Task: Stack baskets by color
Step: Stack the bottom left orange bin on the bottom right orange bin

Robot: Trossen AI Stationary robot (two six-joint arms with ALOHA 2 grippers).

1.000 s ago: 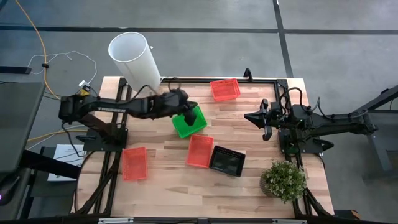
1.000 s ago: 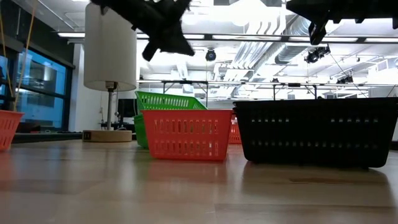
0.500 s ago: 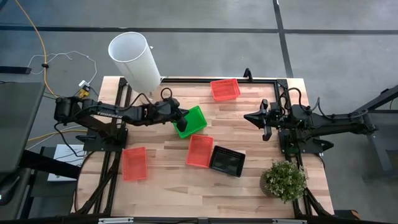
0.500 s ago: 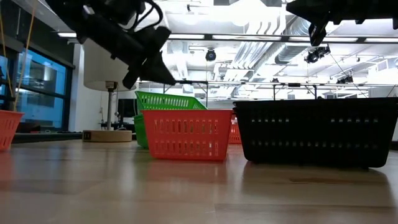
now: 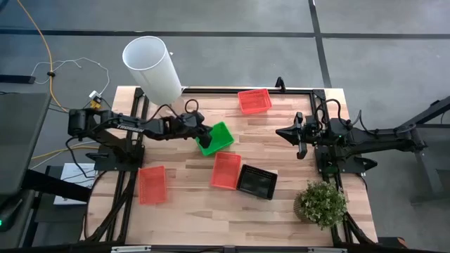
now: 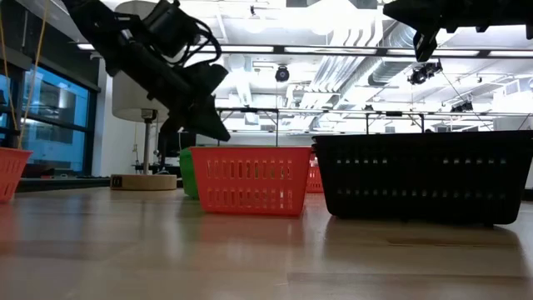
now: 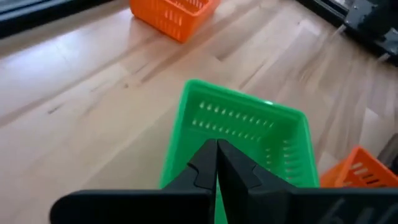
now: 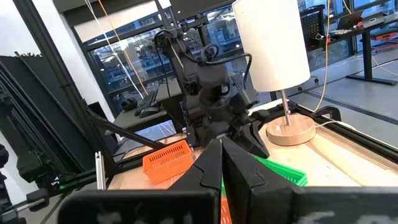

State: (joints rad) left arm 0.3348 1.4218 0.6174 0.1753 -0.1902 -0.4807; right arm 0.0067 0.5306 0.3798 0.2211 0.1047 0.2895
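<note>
on your wooden table (image 5: 190,190) you have, largest first: the tall white cylinder (image 5: 151,68) at the far left corner; the left arm reaching in from the left, its left gripper (image 5: 202,133) low at the near-left rim of the green basket (image 5: 216,138), fingers (image 7: 214,163) pressed together with nothing between them, their tips just over the rim in the left wrist view; the right arm waiting over the right side of the table, its right gripper (image 5: 285,131) raised, fingers together, holding nothing; the potted plant (image 5: 321,203) at the near right corner. your baskets in sight: the green one near the table's middle, tilted on the table; a black basket (image 5: 256,182) nearer the front, touching a red basket (image 5: 226,170) on its left; a second red basket (image 5: 152,184) well apart at the front left; a third red basket (image 5: 254,100) at the far edge. no colour stack is formed among these.
</note>
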